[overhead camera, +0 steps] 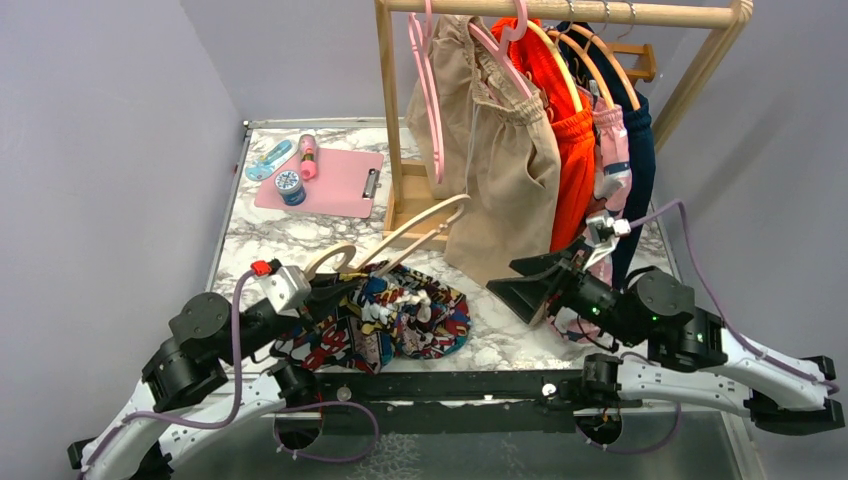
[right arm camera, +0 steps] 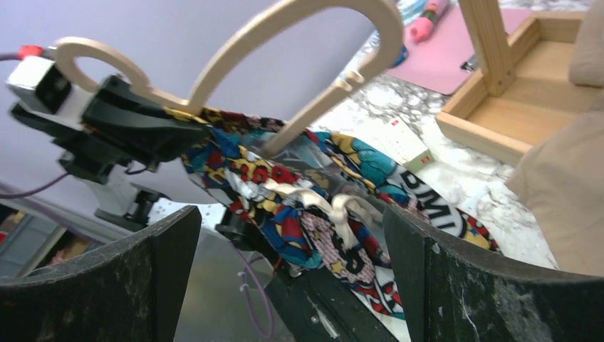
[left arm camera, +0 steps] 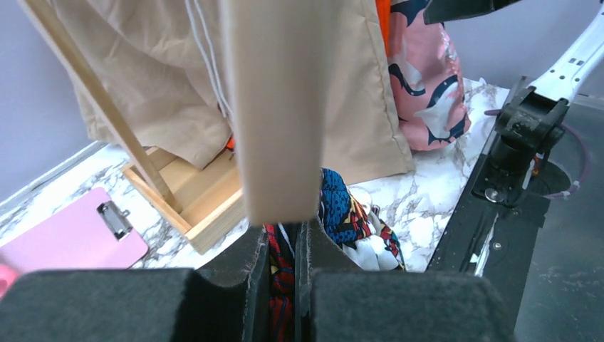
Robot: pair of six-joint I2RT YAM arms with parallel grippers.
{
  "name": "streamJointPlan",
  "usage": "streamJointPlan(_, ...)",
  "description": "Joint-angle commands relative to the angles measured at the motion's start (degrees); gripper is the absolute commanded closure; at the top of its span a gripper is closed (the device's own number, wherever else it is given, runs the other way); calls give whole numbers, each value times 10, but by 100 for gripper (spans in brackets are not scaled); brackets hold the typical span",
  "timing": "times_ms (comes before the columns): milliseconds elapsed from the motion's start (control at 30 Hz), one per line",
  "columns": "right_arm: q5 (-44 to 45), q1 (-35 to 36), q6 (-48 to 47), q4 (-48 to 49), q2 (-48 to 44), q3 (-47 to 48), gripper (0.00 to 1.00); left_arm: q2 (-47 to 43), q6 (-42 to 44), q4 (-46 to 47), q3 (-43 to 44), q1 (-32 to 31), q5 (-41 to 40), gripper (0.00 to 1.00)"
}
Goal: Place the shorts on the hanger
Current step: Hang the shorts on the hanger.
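The comic-print shorts [overhead camera: 410, 320] hang crumpled from my left gripper above the marble table near its front edge, also in the left wrist view [left arm camera: 349, 214] and the right wrist view [right arm camera: 320, 206]. The cream hanger [overhead camera: 420, 225] is held up across their far side, hook to the left, one arm through the fabric [right arm camera: 285, 28]. My left gripper [overhead camera: 335, 290] is shut on the hanger's neck by the hook [left arm camera: 278, 107]; shorts fabric shows in the slit between its fingers. My right gripper [overhead camera: 520, 285] is open and empty, just right of the shorts and facing them [right arm camera: 292, 228].
A wooden clothes rack [overhead camera: 400, 190] stands behind, with beige shorts [overhead camera: 510, 170], an orange garment [overhead camera: 570, 150] and pink hangers [overhead camera: 430, 60]. A pink clipboard [overhead camera: 320, 180] with small items lies at the back left. A black rail [overhead camera: 450, 385] runs along the front edge.
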Motion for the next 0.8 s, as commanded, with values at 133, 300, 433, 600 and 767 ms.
streamJointPlan(133,42,3,15,-43,110,-34,0,1,22,25,70,1,-55,100)
streamJointPlan(300,72,2,25,-8,191,-25,0,20,31,70,74,1,-39,100)
streamJointPlan(433,84,2,66,3,223,-7,4,38,48,78,97,1,-20,100)
streamJointPlan(600,104,-3,104,-36,281,43,10,63,57,50,146,1,-8,100)
streamJointPlan(767,50,-41,100,-17,294,25,11,60,61,49,151,1,-3,100)
